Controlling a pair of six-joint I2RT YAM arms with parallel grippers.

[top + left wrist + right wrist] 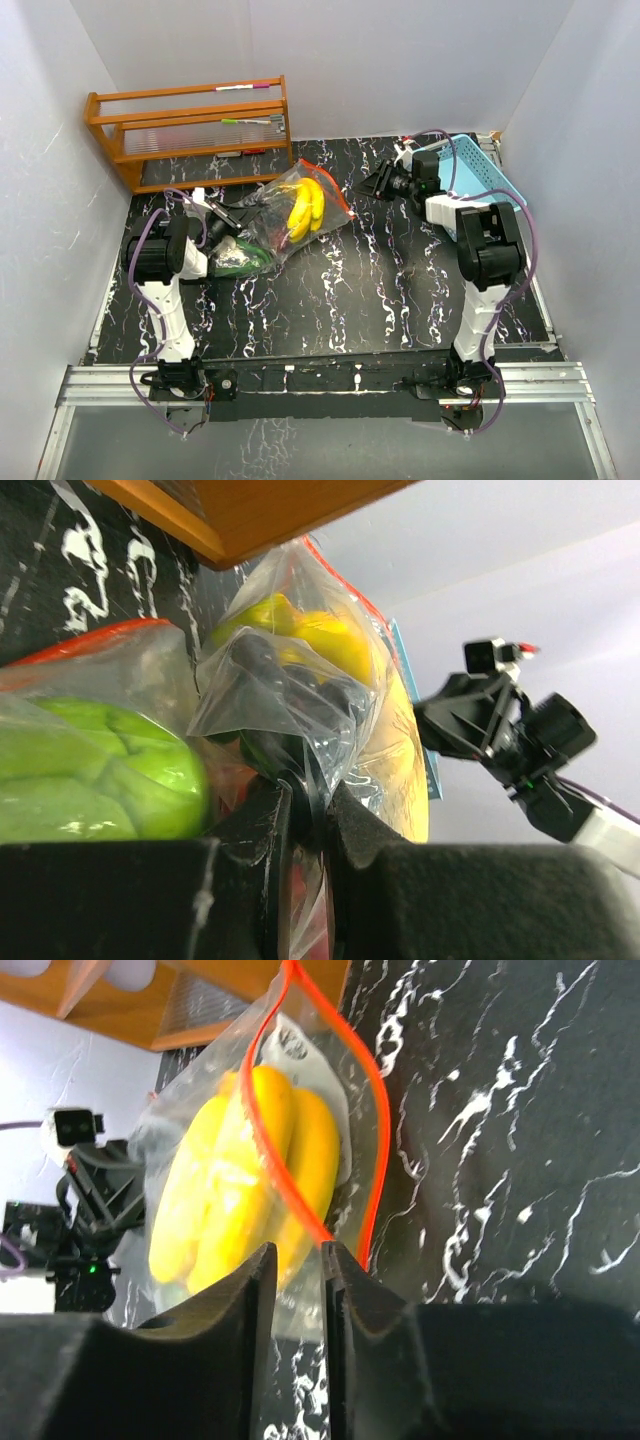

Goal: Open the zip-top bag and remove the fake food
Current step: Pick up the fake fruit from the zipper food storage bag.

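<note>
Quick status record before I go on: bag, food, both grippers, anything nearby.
bag: clear zip-top plastic bag with red seal, lying on the black marbled table; seal strips look parted in the right wrist view
food: yellow toy bananas and green toy pieces, inside the bag
left gripper: shut on the bag's film
right gripper: jaws narrowly apart, facing the bag mouth, holding nothing
nearby: wooden rack; light-blue perforated basket

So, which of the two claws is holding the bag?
The left claw: it pinches plastic of the zip-top bag between its fingers. The right claw hangs apart from it, empty.
</note>
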